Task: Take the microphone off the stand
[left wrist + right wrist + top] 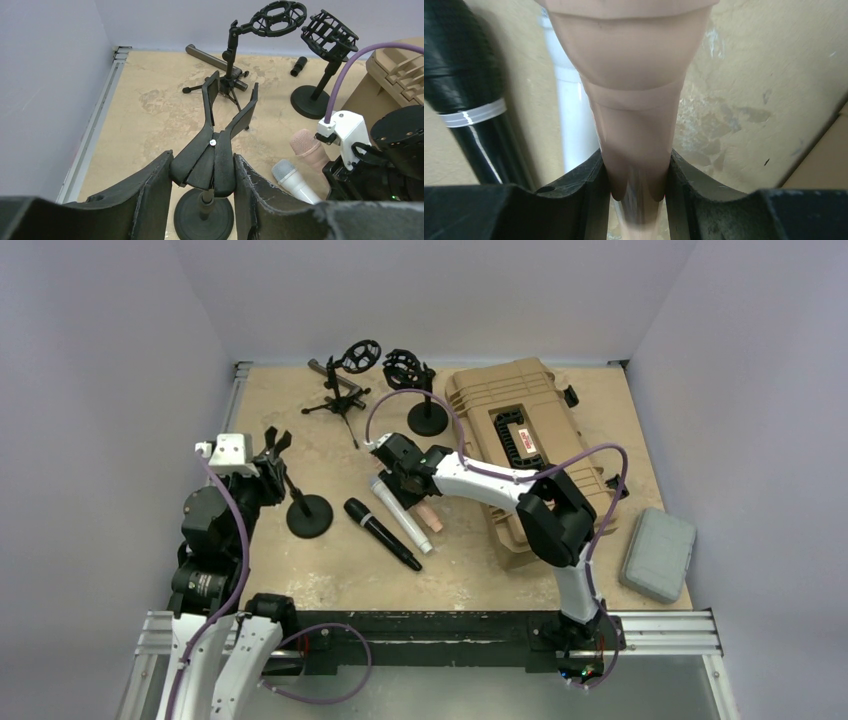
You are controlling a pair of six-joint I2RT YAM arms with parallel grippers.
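The black stand (309,516) has a round base and a spring clip (210,160) on top, and the clip's two prongs hold nothing. My left gripper (202,175) is opening around the lower part of the clip, a finger on each side. The pink microphone (634,100) lies low over the table beside a white microphone (571,115). My right gripper (636,185) is shut on the pink microphone's handle. From above, the pink microphone (430,520) pokes out below the right gripper (412,485), right of the stand.
A black microphone (382,533) lies left of the white microphone (400,515). A tripod stand (345,380) and a round-base stand (415,390), both with shock mounts, are at the back. A tan case (520,440) sits right, with a grey box (658,552) to its right.
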